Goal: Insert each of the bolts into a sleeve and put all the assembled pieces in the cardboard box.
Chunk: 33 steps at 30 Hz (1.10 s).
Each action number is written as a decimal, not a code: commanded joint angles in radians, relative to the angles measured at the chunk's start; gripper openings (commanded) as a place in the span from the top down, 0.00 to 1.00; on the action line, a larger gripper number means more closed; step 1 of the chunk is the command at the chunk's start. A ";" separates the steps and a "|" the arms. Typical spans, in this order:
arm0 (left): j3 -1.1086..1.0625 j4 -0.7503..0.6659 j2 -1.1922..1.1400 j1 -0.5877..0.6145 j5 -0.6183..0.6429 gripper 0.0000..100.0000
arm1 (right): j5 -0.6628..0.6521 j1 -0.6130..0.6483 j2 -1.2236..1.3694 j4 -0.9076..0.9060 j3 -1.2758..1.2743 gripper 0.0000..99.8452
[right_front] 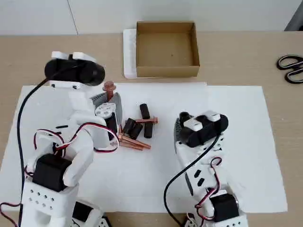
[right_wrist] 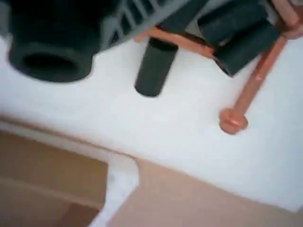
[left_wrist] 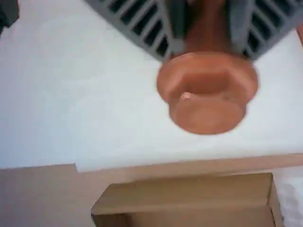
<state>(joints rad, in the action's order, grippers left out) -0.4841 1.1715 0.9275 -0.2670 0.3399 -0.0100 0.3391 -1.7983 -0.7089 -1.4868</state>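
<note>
Step in hand: mating the first pair. The left gripper (right_front: 110,96) clamps a copper bolt (left_wrist: 208,92), its head protruding past the fingertips; the right gripper (right_front: 181,122) appears clamped on a black sleeve (right_wrist: 49,59). The loose bolts and sleeves (right_front: 137,128) lie between the two grippers, with the cardboard box (right_front: 166,47) beyond them. The next move likely requires aligning shank with bore.

You work over a tan wooden table (right_front: 246,56). A large white sheet (right_front: 236,142) lies flat on it and covers most of the near area. Its far edge runs straight across, and bare wood shows past its left, right and far sides. Note the scissors (right_front: 293,69) with black handles: they rest on bare wood at the table's right edge, off the sheet, beyond its far right corner. A white pad (right_front: 129,52) lies just past the sheet's far edge, left of centre. A pale wall (right_front: 142,14) stands behind the table.
</note>
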 commanded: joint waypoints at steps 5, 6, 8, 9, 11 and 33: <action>0.044 -0.074 0.023 -0.014 0.011 0.99 | -0.002 0.157 -0.015 0.073 0.005 1.00; 0.039 -0.083 0.023 -0.031 0.011 0.99 | -0.002 0.171 -0.015 0.067 0.005 1.00; 0.024 -0.114 0.023 -0.060 0.011 0.99 | 0.014 0.185 -0.013 0.067 0.002 1.00; 0.016 -0.140 0.023 -0.066 0.011 0.99 | 0.041 0.185 -0.015 0.068 -0.006 1.00; 0.005 -0.209 0.023 -0.060 0.011 0.99 | 0.095 0.180 -0.012 0.071 -0.035 1.00; -0.300 -0.454 0.023 -0.164 0.133 0.99 | 0.222 0.186 -0.016 0.076 -0.074 1.00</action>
<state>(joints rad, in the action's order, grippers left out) -0.7725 0.7526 0.9275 -0.4097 0.4641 0.1788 0.5155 -1.7983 -0.6628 -1.6019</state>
